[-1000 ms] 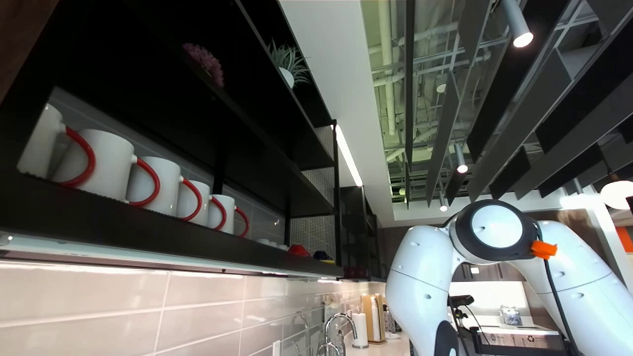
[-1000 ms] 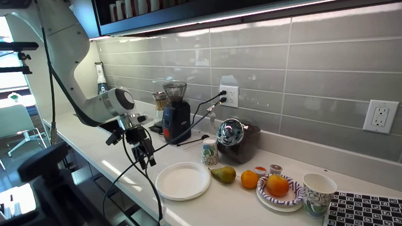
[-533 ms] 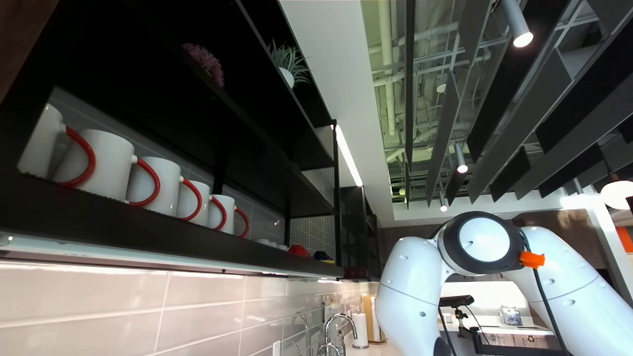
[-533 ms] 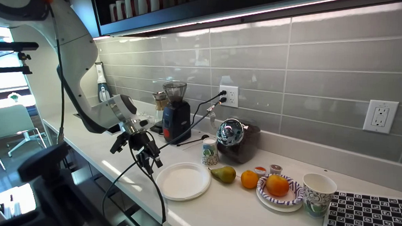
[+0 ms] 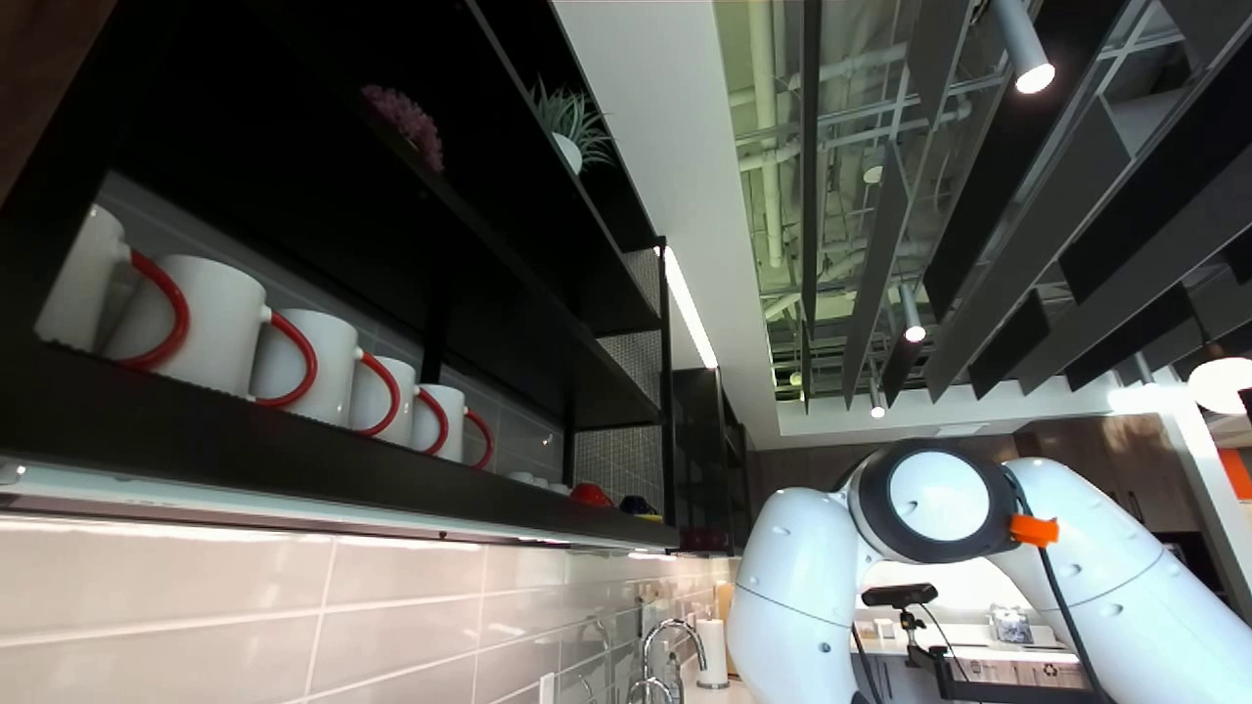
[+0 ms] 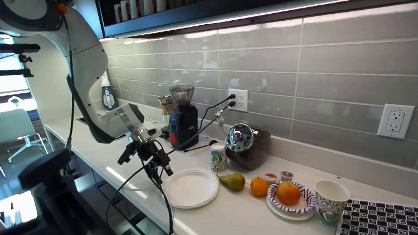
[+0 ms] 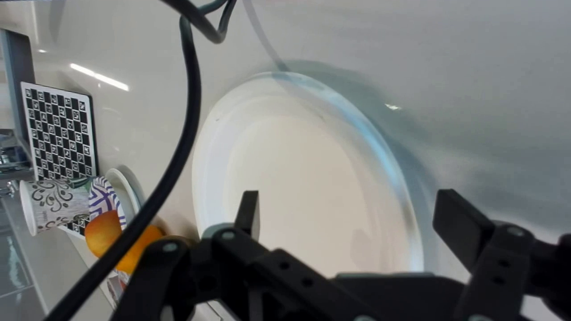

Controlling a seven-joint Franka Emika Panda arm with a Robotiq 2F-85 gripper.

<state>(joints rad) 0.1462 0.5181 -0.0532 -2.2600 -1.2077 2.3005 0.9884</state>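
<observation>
Wrist view: plate (image 7: 285, 178), flat on surface (image 7: 482, 76). Tool (image 7: 348, 211): jaws spread wide, nothing held; closer to plate than a second ago, now partly over it from this angle, contact not yet apparent. Pear (image 6: 235, 181): just beside plate in an exterior view.

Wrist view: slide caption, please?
Open, empty fingers near a white plate; black cable, fruit, patterned cup and checkered board toward picture left.

White counter (image 6: 246, 223), glossy from where I stand. Directly on it: white plate (image 6: 191, 188) near the front edge, pear (image 6: 234, 181) just beside, orange (image 6: 259, 186), small plate (image 6: 289, 217) under patterned bowl (image 6: 309, 200), large paper cup (image 6: 330, 203), small paper cup (image 6: 218, 159), checkered board (image 6: 385, 229), dark jar (image 6: 256, 154), coffee grinder (image 6: 183, 120).
</observation>
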